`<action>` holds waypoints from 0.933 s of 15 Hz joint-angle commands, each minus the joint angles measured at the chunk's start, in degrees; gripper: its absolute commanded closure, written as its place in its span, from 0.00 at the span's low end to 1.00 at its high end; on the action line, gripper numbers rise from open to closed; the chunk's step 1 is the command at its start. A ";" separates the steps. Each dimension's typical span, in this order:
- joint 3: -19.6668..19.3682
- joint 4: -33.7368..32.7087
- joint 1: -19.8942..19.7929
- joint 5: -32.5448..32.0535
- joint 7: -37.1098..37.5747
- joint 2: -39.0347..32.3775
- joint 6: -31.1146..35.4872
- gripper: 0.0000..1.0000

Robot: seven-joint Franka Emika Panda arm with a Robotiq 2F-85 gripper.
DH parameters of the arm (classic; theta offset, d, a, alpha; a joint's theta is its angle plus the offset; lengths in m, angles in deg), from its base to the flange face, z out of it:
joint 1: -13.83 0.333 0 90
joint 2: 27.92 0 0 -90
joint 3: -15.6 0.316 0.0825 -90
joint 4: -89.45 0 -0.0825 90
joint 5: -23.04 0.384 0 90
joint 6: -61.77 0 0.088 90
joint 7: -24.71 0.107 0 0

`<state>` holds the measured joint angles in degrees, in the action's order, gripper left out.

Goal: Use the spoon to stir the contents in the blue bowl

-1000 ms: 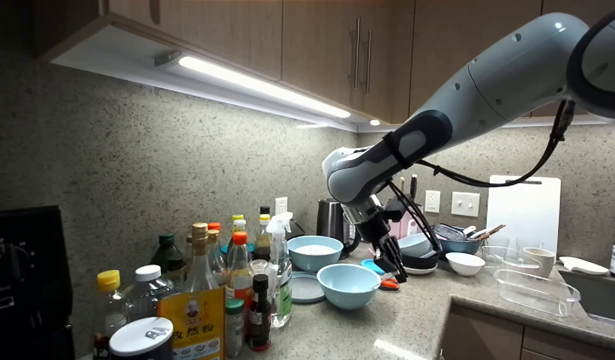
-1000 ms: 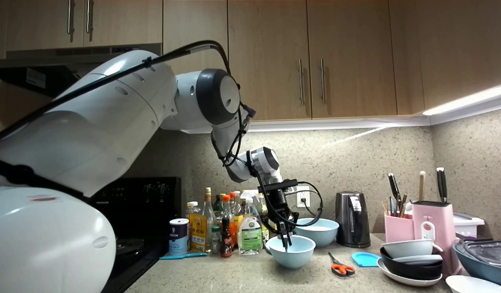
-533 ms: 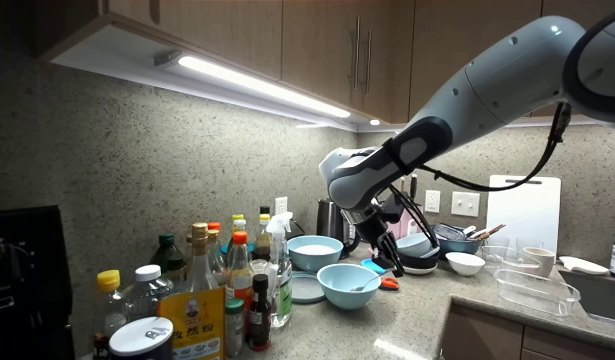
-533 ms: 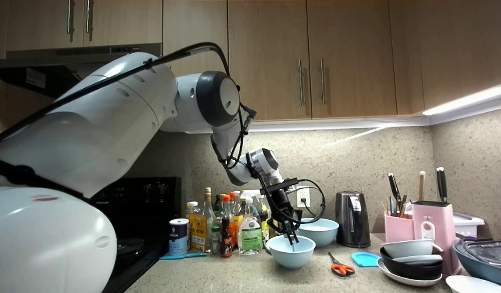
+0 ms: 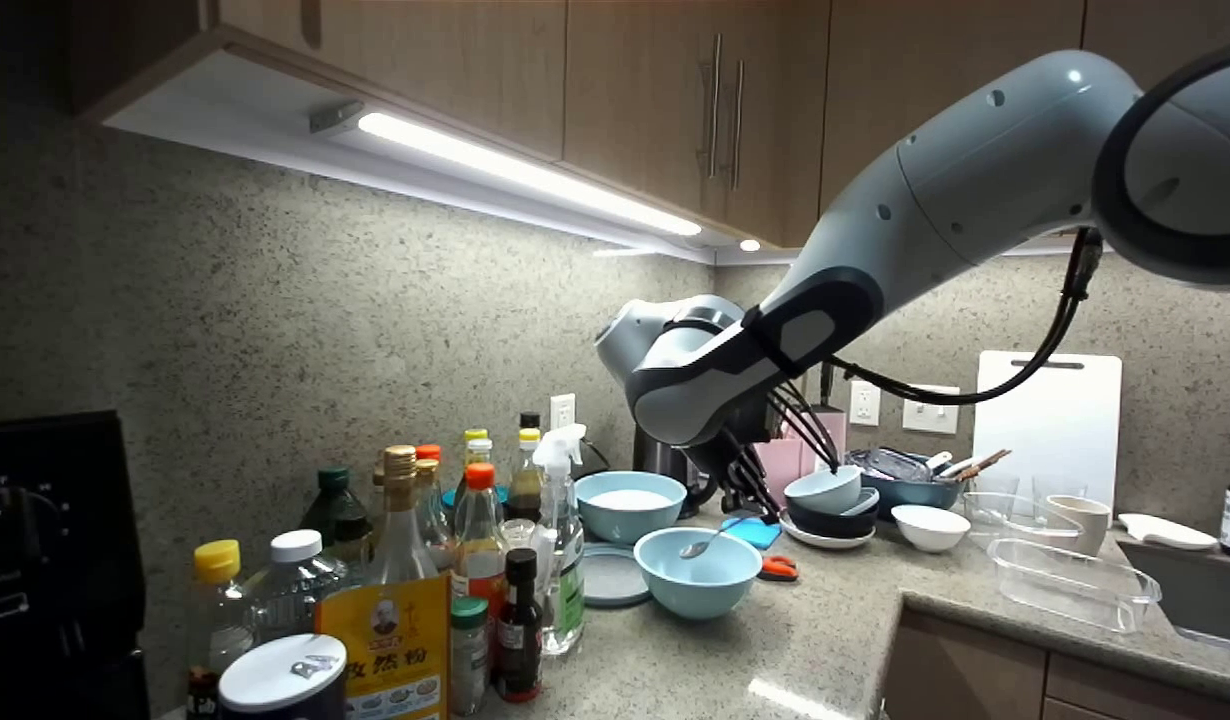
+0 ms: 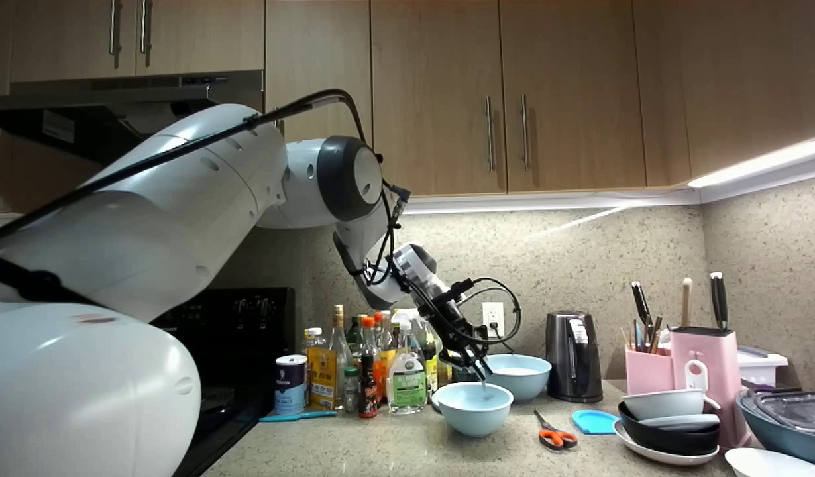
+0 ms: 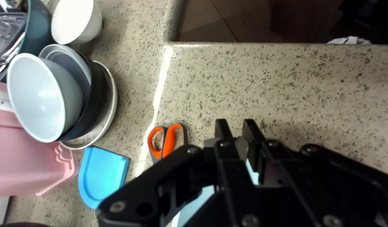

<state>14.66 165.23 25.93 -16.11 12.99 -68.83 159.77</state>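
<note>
The blue bowl (image 5: 697,588) is light turquoise and stands upright on the counter, also in an exterior view (image 6: 474,419). I cannot make out any contents in it. My gripper (image 5: 768,508) is above the bowl's far rim and tilted, also in an exterior view (image 6: 483,373). In the wrist view, the two fingers (image 7: 235,126) have a small gap, with the grey rounded handle end of the spoon (image 7: 242,147) between them. The spoon (image 5: 694,549) slants down into the bowl, its head inside; it shows faintly in an exterior view (image 6: 486,392).
A second blue bowl (image 5: 630,519) with white contents stands behind. Several bottles (image 6: 407,381) stand beside the bowl. Orange-handled scissors (image 6: 557,438), a blue flat piece (image 6: 594,422), stacked bowls (image 6: 669,429), a black kettle (image 6: 573,358) and a pink knife block (image 6: 706,377) are nearby.
My gripper has risen and tilted more, moving towards the bowl's far side. The spoon head has moved across the inside of the bowl. The bowl has stayed in place.
</note>
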 commanded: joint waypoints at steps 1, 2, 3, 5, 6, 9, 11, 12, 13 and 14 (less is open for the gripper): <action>0.34 -2.69 2.18 -4.81 -0.01 -1.64 0.17 0.96; 1.06 -2.59 2.40 -4.77 -0.75 -1.51 -0.01 0.96; 2.10 -2.03 2.35 -3.52 -1.88 -0.95 -0.46 0.96; 3.87 -0.74 1.93 -1.25 -2.93 0.25 -0.91 0.96; 4.46 -0.34 1.69 -0.40 -2.75 0.62 -1.13 0.96; 4.96 1.21 0.44 3.44 -1.63 2.18 -3.41 0.96; 4.49 1.82 -0.40 6.41 -0.79 2.89 -5.41 0.96; 4.15 2.07 -0.77 7.54 -0.43 3.20 -6.42 0.96; 3.82 2.51 -1.29 8.74 -0.02 3.65 -7.65 0.96; 3.48 2.96 -1.73 9.59 0.38 4.15 -8.86 0.96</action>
<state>18.47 163.75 25.85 -9.80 12.46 -68.66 153.37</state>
